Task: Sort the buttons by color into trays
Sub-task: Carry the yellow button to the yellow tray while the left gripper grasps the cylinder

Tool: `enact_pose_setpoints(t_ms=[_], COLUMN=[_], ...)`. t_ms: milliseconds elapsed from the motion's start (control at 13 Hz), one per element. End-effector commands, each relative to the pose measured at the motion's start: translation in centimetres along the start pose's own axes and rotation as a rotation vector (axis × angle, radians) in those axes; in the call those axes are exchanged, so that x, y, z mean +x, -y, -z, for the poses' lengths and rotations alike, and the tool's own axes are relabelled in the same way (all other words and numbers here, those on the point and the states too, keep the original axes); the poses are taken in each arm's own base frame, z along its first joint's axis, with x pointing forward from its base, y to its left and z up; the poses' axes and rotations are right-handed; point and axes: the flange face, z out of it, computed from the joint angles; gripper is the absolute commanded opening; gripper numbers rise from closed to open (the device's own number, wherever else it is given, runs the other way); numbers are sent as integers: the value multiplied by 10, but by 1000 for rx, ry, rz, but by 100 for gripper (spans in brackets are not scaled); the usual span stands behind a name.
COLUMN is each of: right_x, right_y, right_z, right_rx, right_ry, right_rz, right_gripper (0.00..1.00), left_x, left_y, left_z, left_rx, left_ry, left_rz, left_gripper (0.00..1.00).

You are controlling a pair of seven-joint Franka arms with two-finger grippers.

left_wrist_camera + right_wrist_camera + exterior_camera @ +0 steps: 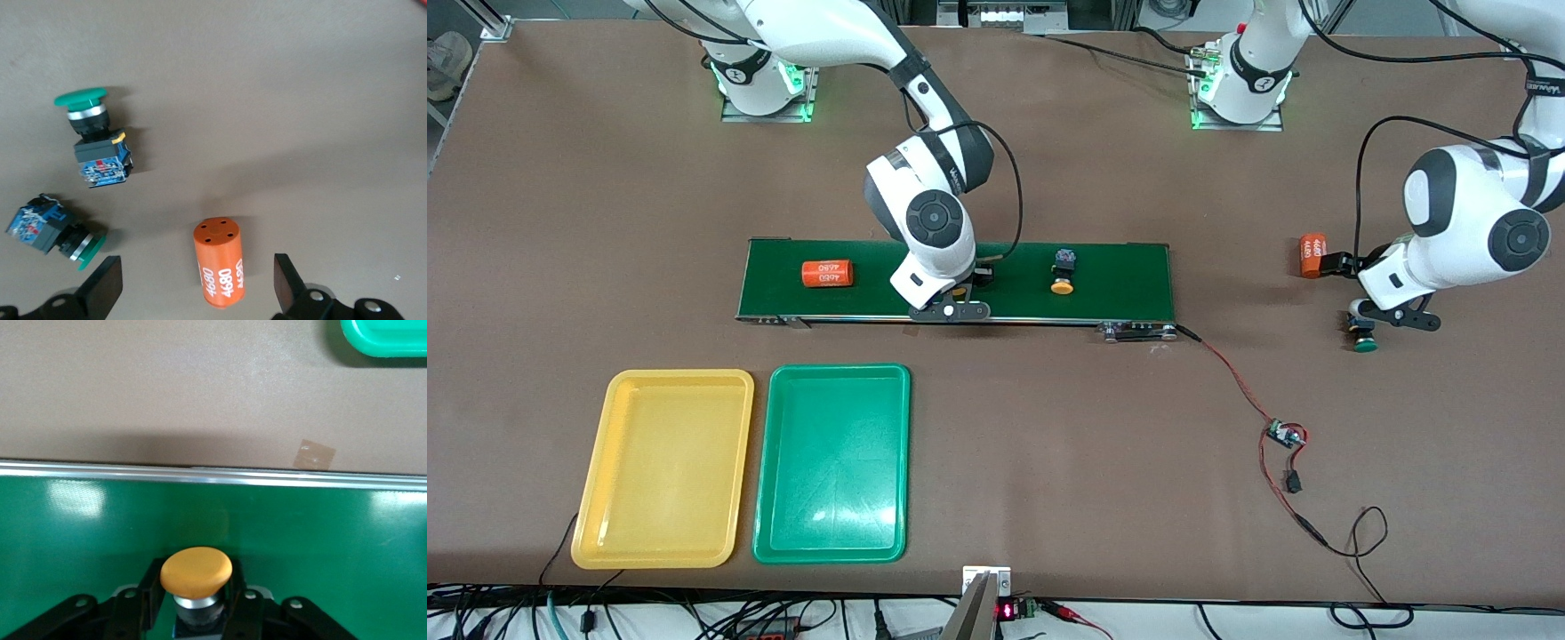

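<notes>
Now the right gripper is down on the conveyor belt, its fingers closed on a yellow-capped button. Another yellow button lies on the belt toward the left arm's end. The left gripper hangs wide open over an orange cylinder printed "4680", two green buttons near it.

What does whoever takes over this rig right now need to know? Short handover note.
Right claw: shut on an orange-capped button, on the conveyor belt.
Left claw: open, over the table at its own end, above an orange cylinder; two green-capped buttons beside it.
Second orange-capped button on the belt.
Done: nothing; yellow tray and green tray hold no buttons.
Left: all four.
</notes>
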Motion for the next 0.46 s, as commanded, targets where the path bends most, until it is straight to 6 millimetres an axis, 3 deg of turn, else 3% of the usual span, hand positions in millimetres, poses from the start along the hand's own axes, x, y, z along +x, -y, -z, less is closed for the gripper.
enact_pose_setpoints(t_ms=[0,77,231,385], right_x=[12,20,46,86], right_y=[-1,0,-30,-80], right_z=[24,52,100,148], right_rx=[39,66,90,120], right_ry=[-23,-59,-82,-115], right_rz=[-16,-21,-70,-149], right_gripper=[14,10,9,7], left_x=[-17,-26,-35,-40], left_y=[3,3,2,-3], left_z=[-22,-33,-48,-70], left_rx=[-4,-17,-31,-15], left_ry=[19,36,49,-3], left_rz=[-11,-2,7,5], left_gripper=[100,100,100,100])
